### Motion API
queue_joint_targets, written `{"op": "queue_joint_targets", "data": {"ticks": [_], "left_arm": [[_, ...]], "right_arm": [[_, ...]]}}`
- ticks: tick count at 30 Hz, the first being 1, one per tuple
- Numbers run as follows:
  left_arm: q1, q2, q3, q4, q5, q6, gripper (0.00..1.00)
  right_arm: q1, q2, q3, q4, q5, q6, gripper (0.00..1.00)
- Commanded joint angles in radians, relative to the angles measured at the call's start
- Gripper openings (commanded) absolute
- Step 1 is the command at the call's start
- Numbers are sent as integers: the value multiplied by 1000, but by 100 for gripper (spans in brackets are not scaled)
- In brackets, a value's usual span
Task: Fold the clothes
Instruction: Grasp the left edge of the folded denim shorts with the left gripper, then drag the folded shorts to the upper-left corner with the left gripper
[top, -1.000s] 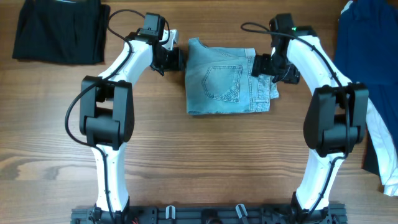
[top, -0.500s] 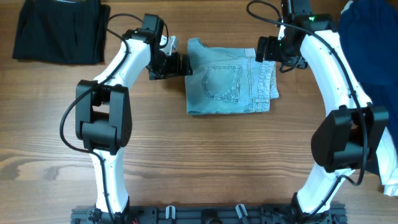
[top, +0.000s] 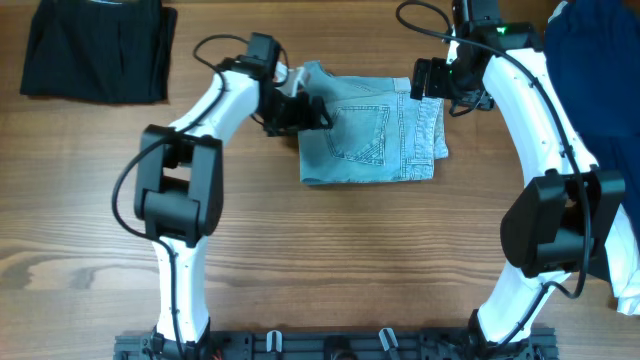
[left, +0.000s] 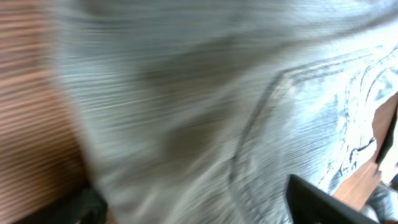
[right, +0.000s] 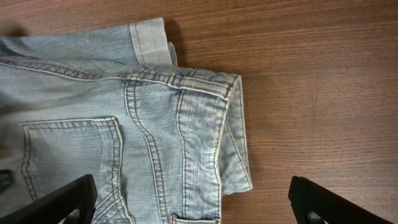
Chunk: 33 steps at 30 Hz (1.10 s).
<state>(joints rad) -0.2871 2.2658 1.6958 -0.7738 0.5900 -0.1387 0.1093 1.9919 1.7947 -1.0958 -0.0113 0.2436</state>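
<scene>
Saw a wooden counter (top: 330, 260) under everything. Noted a navy garment (top: 600, 80) along its far right edge and a black garment (top: 95, 50) in the far left corner, both well apart from each other. Found the pale denim shorts (top: 365, 135) folded into a rough block at the far middle of the counter, stitched back pocket facing up, a cuffed hem peeking out from under the top layer. Spotted a strip of white cloth (top: 618, 250) beside the navy garment at the right edge. Caught the left pincer (top: 305, 112) over the shorts' left edge, released, fingers spread wide, with blurred denim filling its wrist view. Caught the right pincer (top: 430, 80) over the shorts' far right corner, likewise released and gripping nothing.
</scene>
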Motion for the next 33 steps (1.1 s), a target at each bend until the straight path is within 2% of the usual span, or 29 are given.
{"op": "queue_joint_targets", "data": {"ticks": [1, 5, 7, 8, 10, 11, 15, 19, 33], "left_arm": [[-75, 41, -11, 40, 23, -2, 75], [-120, 52, -11, 95, -42, -5, 62], [-128, 52, -11, 113, -81, -5, 48], [-130, 52, -11, 121, -102, -5, 38], [-130, 52, -11, 140, -151, -4, 7], [-128, 52, -11, 153, -175, -4, 4], [-102, 51, 0, 200, -254, 21, 4], [-34, 51, 40, 188, -269, 113, 4], [314, 51, 218, 161, -280, 386, 4]], "right_arm": [[-2, -10, 13, 1, -15, -8, 100], [-2, -10, 13, -6, -15, -24, 100], [-2, -10, 13, -10, -14, -35, 100], [-2, -10, 13, -14, -11, -34, 100], [-2, -10, 13, -17, -11, -34, 100], [-2, -10, 13, -17, -11, -34, 100], [-2, -10, 13, -17, -11, -35, 100], [-2, -10, 13, -25, -11, -35, 100], [-2, -10, 13, -42, -10, -35, 100]]}}
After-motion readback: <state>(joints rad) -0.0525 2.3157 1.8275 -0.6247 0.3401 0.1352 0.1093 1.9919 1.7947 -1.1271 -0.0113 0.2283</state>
